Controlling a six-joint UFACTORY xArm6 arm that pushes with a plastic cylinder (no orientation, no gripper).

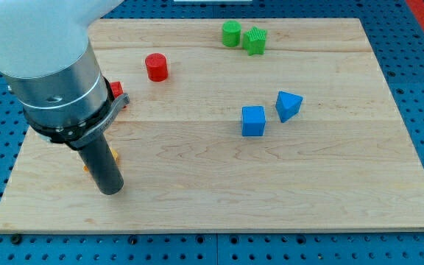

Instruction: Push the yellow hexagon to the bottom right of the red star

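Note:
My tip [110, 191] rests on the wooden board [219, 199] near the view's bottom left. Only small orange-yellow slivers of the yellow hexagon [114, 155] show at the rod's edges; the rod hides the rest, and the tip sits just below it. A red block, probably the red star [115, 91], peeks out from behind the arm's grey body, a little above the hexagon. Its shape is mostly hidden.
A red cylinder [156, 67] stands up and to the right of the arm. A green cylinder [231, 34] and a green star [255, 40] sit near the top edge. A blue cube [253, 121] and a blue triangle [288, 105] lie right of centre.

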